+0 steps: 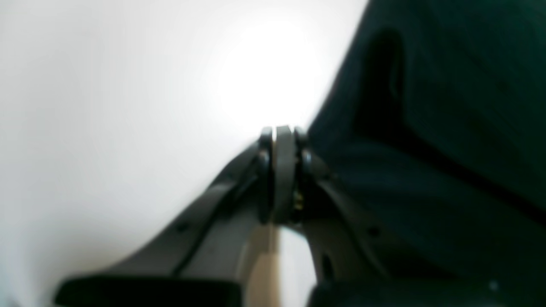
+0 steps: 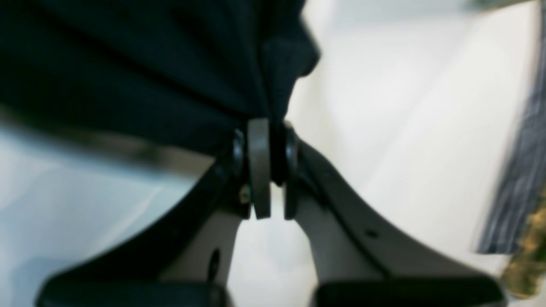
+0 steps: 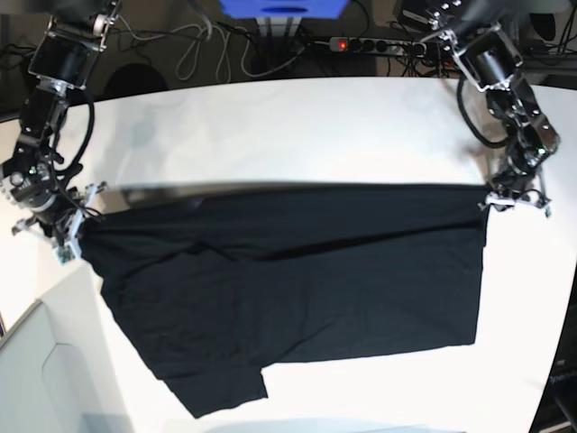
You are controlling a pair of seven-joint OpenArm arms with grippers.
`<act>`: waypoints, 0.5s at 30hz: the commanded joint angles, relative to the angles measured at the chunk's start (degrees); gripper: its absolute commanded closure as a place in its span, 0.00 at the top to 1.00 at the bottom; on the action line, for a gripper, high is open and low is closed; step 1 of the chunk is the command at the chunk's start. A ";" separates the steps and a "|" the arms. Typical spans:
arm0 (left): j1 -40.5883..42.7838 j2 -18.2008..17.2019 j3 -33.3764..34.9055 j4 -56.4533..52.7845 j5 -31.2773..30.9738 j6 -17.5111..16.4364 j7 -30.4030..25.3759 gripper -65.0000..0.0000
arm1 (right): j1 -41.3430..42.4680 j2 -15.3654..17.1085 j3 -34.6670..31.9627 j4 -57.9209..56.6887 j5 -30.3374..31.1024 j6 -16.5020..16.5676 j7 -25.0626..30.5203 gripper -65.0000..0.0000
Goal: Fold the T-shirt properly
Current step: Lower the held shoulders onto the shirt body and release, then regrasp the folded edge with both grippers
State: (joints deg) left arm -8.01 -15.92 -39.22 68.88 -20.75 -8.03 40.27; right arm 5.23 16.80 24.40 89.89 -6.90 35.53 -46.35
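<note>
Base view shows the T-shirt [image 3: 297, 289] stretched out mid-table, the right gripper [image 3: 68, 236] at 9 o'clock and the left gripper [image 3: 494, 200] at 3, both clamped tight on its top corners. Looks like the spreading step; next up, lay it flat evenly.

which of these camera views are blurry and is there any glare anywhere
Left wrist view: soft all over, with a blown-out white glare patch on the table just above the left hand. Right wrist view: also blurred, the T-shirt a dark smear at the right hand. Base view: sharpest, evenly lit, edges slightly bowed.
</note>
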 commanded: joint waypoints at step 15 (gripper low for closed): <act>-6.28 -1.97 -0.56 9.93 -0.21 -0.01 8.30 0.00 | 8.44 0.92 0.52 2.82 -0.18 1.00 -6.36 0.00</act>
State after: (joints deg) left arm -13.56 -16.82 -39.46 77.97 -20.43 -8.01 49.36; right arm 12.69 16.84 24.62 91.61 -7.27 35.77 -53.43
